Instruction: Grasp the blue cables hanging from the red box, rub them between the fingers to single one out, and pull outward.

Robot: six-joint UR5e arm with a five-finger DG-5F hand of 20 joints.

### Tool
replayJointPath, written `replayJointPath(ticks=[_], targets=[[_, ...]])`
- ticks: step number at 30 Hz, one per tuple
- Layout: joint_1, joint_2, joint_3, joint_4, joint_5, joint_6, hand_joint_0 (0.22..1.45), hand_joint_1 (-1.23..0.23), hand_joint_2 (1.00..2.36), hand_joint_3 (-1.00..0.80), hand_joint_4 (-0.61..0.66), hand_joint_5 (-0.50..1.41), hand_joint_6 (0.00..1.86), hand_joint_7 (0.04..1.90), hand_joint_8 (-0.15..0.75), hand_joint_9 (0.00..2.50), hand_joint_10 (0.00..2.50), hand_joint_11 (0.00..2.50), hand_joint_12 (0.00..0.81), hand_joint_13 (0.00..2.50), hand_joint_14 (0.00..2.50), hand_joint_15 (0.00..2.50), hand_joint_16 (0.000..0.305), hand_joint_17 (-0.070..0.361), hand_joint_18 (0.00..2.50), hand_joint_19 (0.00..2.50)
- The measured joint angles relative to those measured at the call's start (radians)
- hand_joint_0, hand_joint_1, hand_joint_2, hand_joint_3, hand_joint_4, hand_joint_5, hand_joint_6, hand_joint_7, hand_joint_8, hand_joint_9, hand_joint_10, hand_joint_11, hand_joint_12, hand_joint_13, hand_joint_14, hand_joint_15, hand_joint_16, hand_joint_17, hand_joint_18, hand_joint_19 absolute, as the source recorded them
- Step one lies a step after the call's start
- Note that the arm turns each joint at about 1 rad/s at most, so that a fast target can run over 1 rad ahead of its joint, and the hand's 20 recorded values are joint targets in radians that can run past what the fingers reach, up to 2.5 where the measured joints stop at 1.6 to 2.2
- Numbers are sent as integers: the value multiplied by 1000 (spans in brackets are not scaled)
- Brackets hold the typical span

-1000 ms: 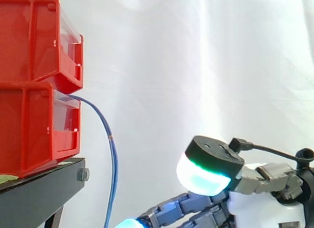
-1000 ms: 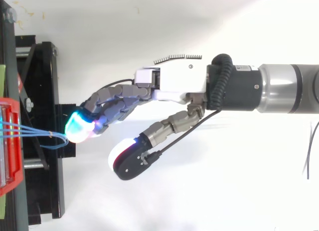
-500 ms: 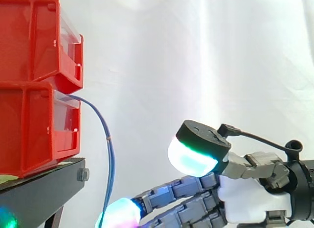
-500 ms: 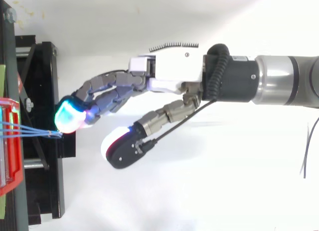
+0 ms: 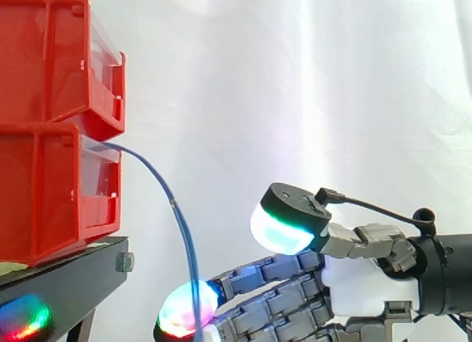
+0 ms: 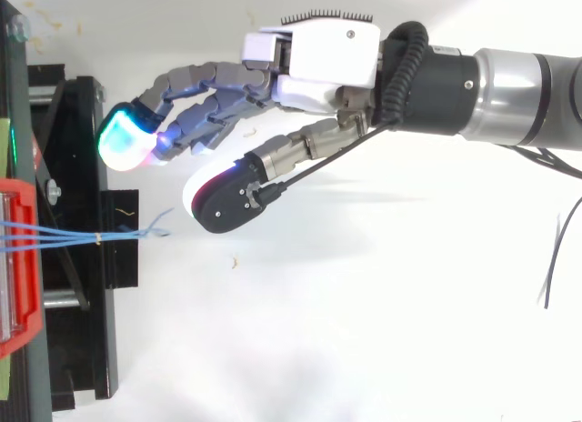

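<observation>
Approach step. My hand (image 6: 318, 58) open, holding nothing; blue cables (image 6: 91, 237) hang free beside thumb. Next, I judge: shift sideways, pinch them.

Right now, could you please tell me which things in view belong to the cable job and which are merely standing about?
Job: blue cables; lower red bin they hang from; hand, open and apart from the cables.
Standing about: upper red bin; black stand; white curtain.
</observation>
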Motion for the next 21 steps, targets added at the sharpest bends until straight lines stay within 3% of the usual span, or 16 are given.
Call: replayJointPath(ticks=[9, 21], targets=[[19, 0, 0, 11, -5, -15, 507, -691, 1000, -500, 316, -147, 502, 904, 225, 425, 3, 179, 364, 539, 11, 359, 47, 106, 484, 563], [40, -27, 0, 99, -35, 5, 518, -698, 1000, -500, 333, -133, 502, 937, 226, 476, 4, 195, 357, 566, 11, 365, 46, 104, 508, 582]])
